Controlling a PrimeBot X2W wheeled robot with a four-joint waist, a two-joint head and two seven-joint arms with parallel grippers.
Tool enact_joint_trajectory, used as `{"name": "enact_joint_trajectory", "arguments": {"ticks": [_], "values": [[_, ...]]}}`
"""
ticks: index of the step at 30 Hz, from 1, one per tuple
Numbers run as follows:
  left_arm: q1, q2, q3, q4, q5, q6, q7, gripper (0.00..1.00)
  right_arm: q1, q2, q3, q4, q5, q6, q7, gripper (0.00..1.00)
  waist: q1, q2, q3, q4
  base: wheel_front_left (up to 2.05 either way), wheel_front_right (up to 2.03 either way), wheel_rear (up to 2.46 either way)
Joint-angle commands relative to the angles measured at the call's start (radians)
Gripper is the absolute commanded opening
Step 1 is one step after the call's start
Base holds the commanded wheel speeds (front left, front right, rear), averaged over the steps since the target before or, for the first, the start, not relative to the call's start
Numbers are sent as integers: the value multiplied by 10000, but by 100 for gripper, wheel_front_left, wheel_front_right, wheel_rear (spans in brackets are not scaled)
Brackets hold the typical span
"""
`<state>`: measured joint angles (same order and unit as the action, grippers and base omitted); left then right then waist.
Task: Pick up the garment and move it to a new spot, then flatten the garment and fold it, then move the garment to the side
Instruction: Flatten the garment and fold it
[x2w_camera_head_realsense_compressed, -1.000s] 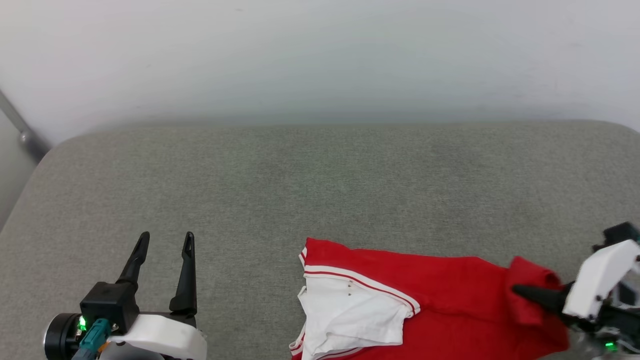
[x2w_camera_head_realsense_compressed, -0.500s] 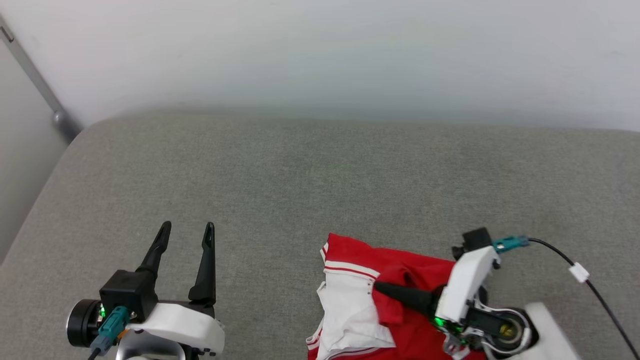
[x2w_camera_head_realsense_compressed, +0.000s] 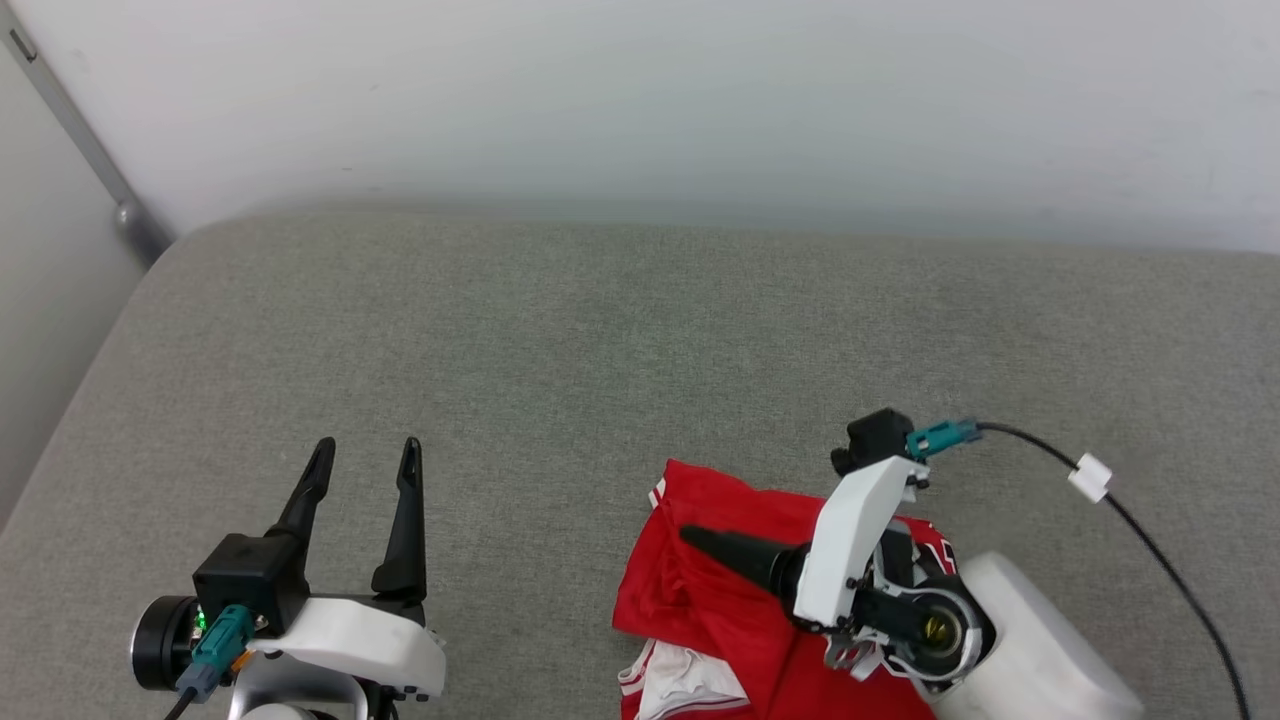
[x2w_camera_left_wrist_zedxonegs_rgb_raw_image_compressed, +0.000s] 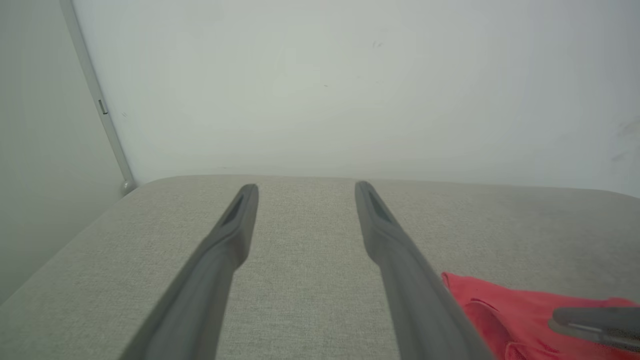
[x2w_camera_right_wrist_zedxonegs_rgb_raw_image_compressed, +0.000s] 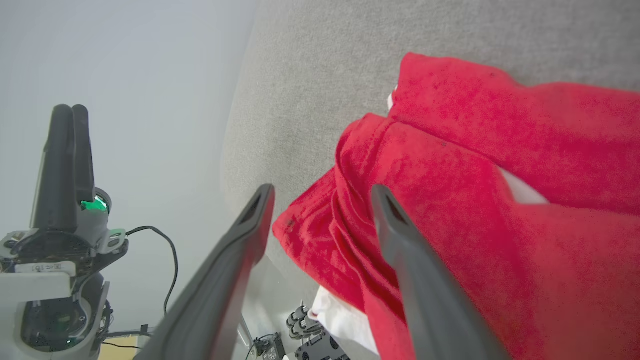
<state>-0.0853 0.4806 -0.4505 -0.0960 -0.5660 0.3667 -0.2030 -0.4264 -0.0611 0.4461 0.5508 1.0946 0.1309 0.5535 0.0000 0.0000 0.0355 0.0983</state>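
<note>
Red garment (x2w_camera_head_realsense_compressed: 720, 610) lies under the right gripper (x2w_camera_head_realsense_compressed: 695, 537), whose 2 fingers (x2w_camera_right_wrist_zedxonegs_rgb_raw_image_compressed: 400, 235) stand well apart with nothing pinched between them. In the right wrist view a raised red fold shows in the gap, and 1 finger crosses over the cloth; whether it touches cannot be told. The garment is bunched, red cloth folded over itself in soft ridges, with a white sleeve (x2w_camera_head_realsense_compressed: 685, 685) and its striped trim peeking out at the near edge. It sits at the near side of the grey cushion (x2w_camera_head_realsense_compressed: 600, 350), right of centre. Well apart to the left, the left gripper (x2w_camera_head_realsense_compressed: 365, 452) hangs over bare cushion, fingers spread and empty.
</note>
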Motion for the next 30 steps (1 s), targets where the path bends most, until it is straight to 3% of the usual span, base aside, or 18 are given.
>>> {"name": "enact_joint_trajectory", "arguments": {"ticks": [1,5,8,13,16,21,30], "values": [[20,-1,15,39,-11,28,-45,100,-231,-242,62,-147,-247,-4,-115,100,0,0,-48,-39,0,0,0],[136,26,14,100,-51,48,-52,100,-378,-975,133,-547,-1552,-4,-861,100,0,0,-207,-202,0,0,0],[208,40,7,134,-72,83,-43,100,-226,-1566,-250,-751,-3081,-4,-2053,100,0,0,-342,-337,0,0,0],[432,82,61,171,-90,201,-88,100,524,-2212,-2067,-1046,-5503,-4,-4094,100,0,0,-508,-645,0,0,0],[530,99,165,175,-153,231,-138,100,1177,-2207,-3291,-1467,-6616,-4,-4968,100,0,0,-534,-820,0,0,0],[627,134,256,248,-160,274,-226,100,2045,-2092,-4330,-2524,-7485,-4,-5588,100,0,0,-575,-1017,0,0,0],[975,308,433,309,-150,385,-344,100,4144,-1635,-4421,-5481,-8073,-4,-5755,100,0,0,-637,-1268,0,0,0]]}}
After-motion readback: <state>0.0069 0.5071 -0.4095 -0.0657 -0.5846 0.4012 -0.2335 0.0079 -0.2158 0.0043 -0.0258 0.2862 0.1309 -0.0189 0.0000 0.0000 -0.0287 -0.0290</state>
